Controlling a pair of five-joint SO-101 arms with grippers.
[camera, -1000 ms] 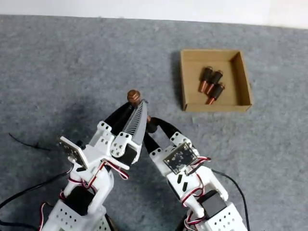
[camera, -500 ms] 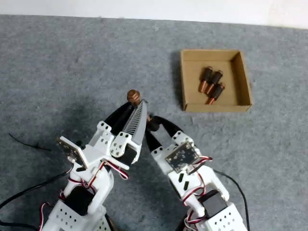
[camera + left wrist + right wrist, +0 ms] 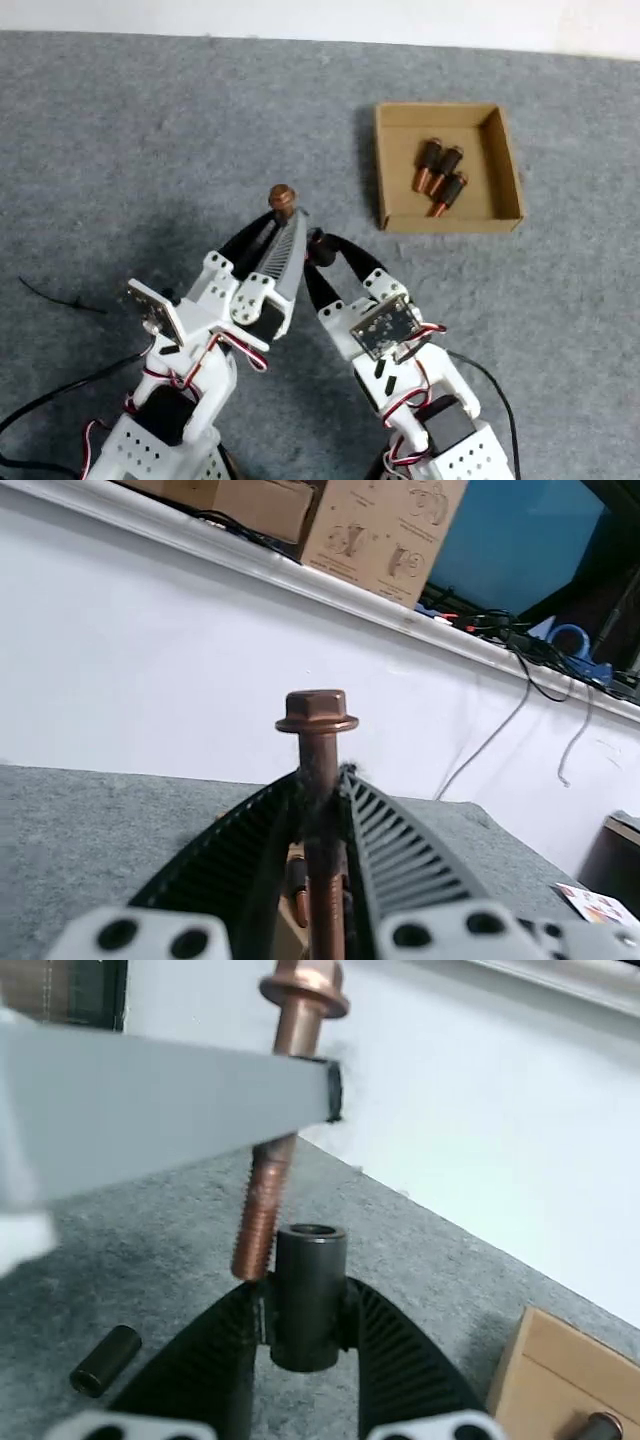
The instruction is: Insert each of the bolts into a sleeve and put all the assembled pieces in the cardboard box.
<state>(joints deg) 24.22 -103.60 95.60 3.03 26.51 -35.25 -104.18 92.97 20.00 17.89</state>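
The right tool (image 3: 305,1312) is clamped on an upright sleeve (image 3: 308,1285), well apart from the box (image 3: 503,165). The left tool (image 3: 322,780) is clamped on a bolt (image 3: 317,720), held head up, its tip just beside the sleeve's mouth on the side away from the box. A loose sleeve (image 3: 105,1360) lies on the counter (image 3: 120,150), farther from the box. Three assembled pieces (image 3: 440,178) lie inside the box.

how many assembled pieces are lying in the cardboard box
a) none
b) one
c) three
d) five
c, the high view shows three assembled pieces lying side by side on the floor of the cardboard box.
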